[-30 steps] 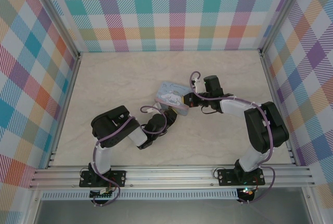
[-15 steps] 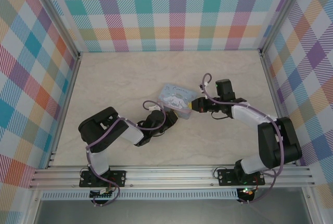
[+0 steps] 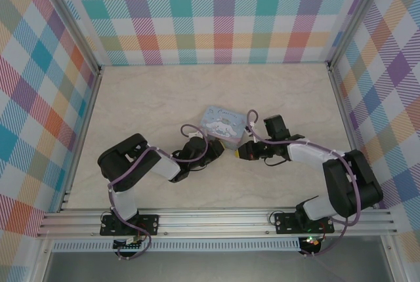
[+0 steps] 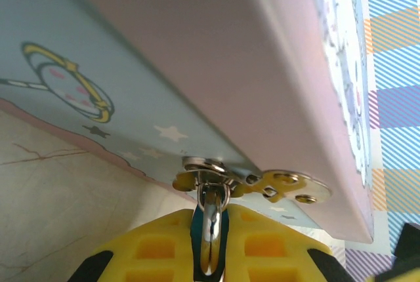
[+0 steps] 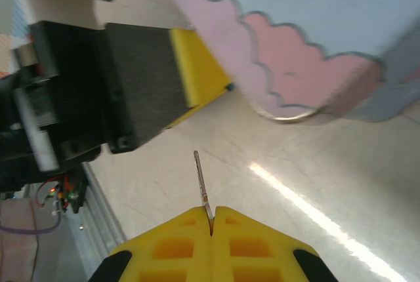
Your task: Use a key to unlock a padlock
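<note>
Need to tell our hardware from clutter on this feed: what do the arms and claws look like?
Left arm and right arm: glossy black joints, pale grey links, a lilac cable looping along each. Left claw and right claw: black bodies, yellow fingers moulded with square recesses.

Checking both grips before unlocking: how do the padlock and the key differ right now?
The padlock is hooked by its shackle through the clasp of the tin; the key is attached to nothing. The padlock sits mostly buried between the left fingers; the key juts well past the right fingers. Both are pinched between yellow fingers.
</note>
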